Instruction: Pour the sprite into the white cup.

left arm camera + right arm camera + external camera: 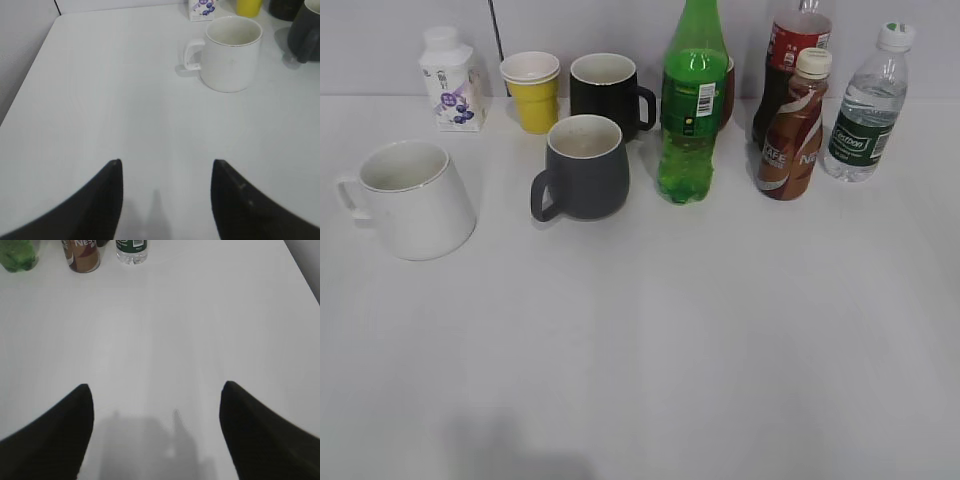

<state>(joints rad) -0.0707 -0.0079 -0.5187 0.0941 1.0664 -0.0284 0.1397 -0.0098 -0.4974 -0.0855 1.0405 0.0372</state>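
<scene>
Nothing grasped yet: left gripper has fingers part open and right gripper has fingers spread wide, both released, hovering over bare white surface. Tall see-through green plastic sprite bottle stands upright, long axis vertical, cap end up and cut off by the exterior view's top edge; it sits far ahead and left of the right fingers, well apart. Large white ceramic cup stands upright ahead and right of the left fingers, mouth up, loop handle pointing left in the left wrist view. My read: start layout, 2 rows of distractors, with a dark grey mug between cup and bottle, so the pour needs the bottle carried over or the cup brought closer.
</scene>
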